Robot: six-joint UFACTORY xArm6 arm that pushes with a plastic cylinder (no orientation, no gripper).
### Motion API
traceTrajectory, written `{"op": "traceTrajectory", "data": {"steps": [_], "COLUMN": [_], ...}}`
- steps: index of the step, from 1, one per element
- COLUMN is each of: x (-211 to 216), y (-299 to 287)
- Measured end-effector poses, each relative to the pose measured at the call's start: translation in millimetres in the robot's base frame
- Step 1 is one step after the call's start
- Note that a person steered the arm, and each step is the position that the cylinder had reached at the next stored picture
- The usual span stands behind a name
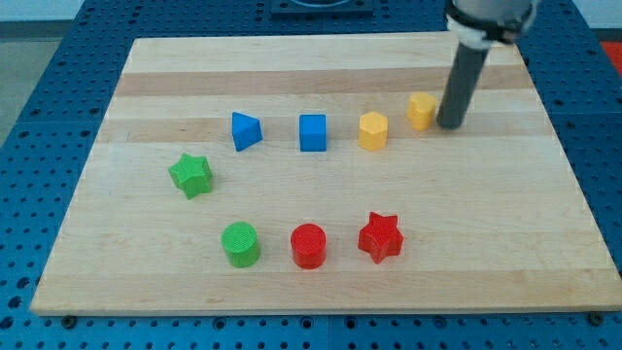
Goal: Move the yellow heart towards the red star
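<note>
1. Rig: a single dark rod, no gripper fitted, so nothing to open, close or clamp; contact only by my tip sliding on the desk.
2. Task's thing: yellow heart, near the view's top right of the desk, at the right end of the upper row of blocks.
3. Tip position: just beside the yellow heart on its right, touching or nearly so; too close to tell which.
4. Target: red star, in the lower row, toward the view's bottom and a little to the left of the heart, well apart from it.
5. Key relation: heart lying to the view's left of the tip, while the red star lies mostly below the heart. Judged from this, a push from the present side likely to send the heart leftward along the row, not down toward the star.
6. Likely need: tip moved round to the heart's upper side, slightly right, before pushing toward the view's bottom left.
7. Hazard: yellow hexagon, just left of the heart; a leftward shove apt to knock it.
8. Other blocks: blue cube, blue triangle, green star, green cylinder, red cylinder, all clear of a straight downward path.
</note>
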State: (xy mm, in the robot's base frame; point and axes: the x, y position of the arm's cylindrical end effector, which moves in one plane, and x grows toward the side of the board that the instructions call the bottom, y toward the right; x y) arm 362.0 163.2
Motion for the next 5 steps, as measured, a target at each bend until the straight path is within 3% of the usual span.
{"op": "traceTrajectory", "data": {"steps": [2, 3, 5], "x": [-29, -79, -86], "y": [-1, -24, -34]}}
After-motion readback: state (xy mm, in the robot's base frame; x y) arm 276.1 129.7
